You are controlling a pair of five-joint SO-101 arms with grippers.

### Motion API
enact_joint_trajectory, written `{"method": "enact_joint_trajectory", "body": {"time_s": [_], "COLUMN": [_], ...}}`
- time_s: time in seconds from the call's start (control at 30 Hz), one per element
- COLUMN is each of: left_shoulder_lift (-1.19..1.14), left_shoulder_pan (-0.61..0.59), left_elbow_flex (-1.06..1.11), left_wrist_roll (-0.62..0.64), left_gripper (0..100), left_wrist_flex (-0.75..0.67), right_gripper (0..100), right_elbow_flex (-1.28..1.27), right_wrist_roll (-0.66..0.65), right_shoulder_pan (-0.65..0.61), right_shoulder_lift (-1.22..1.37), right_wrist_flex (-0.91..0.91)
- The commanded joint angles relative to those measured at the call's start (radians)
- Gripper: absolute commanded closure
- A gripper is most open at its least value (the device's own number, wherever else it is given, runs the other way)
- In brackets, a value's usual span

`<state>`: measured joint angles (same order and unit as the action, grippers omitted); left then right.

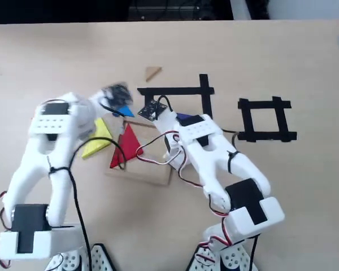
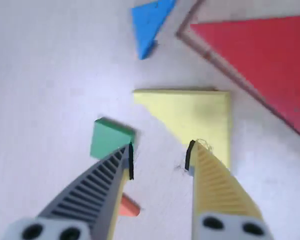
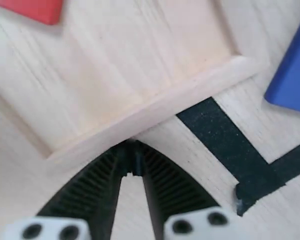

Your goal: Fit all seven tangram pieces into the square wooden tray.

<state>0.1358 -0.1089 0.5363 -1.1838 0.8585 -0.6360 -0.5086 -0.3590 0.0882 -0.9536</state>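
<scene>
High view: red triangle on tray, apex toward table's far edge.

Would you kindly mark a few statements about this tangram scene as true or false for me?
1. The left tool is open. True.
2. The right tool is open. False: it is shut, at the rim of the square wooden tray.
3. The yellow triangle piece lies on the table, outside the tray. True.
4. The small green square piece sits inside the tray. False: it lies on the table beside the left tool's grey finger.
</scene>
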Motion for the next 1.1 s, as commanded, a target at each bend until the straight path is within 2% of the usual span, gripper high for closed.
{"method": "enact_joint_trajectory", "body": {"time_s": [0.0,0.23,0.47,0.73,0.93,1.07], "left_shoulder_lift": [-0.035,-0.167,-0.319,-0.367,-0.275,-0.222], "left_shoulder_pan": [-0.105,-0.202,-0.136,-0.047,0.013,0.015], "left_elbow_flex": [-0.022,-0.024,-0.093,-0.084,-0.054,-0.044], "left_wrist_roll": [0.017,0.017,0.061,0.066,0.037,0.032], "left_gripper": [81,81,81,81,81,81], "left_wrist_flex": [-0.098,-0.247,-0.250,-0.241,-0.092,-0.071], "right_gripper": [98.7,98.7,98.7,98.7,98.7,98.7], "right_elbow_flex": [0.013,0.013,0.015,0.013,0.013,0.013], "right_wrist_roll": [-0.011,-0.011,-0.011,-0.011,-0.011,-0.011], "right_shoulder_pan": [-0.003,-0.003,-0.003,-0.003,-0.003,-0.003], "right_shoulder_lift": [-0.004,-0.004,-0.004,-0.004,-0.004,-0.004], "right_wrist_flex": [0.011,0.011,0.011,0.011,0.011,0.011]}}
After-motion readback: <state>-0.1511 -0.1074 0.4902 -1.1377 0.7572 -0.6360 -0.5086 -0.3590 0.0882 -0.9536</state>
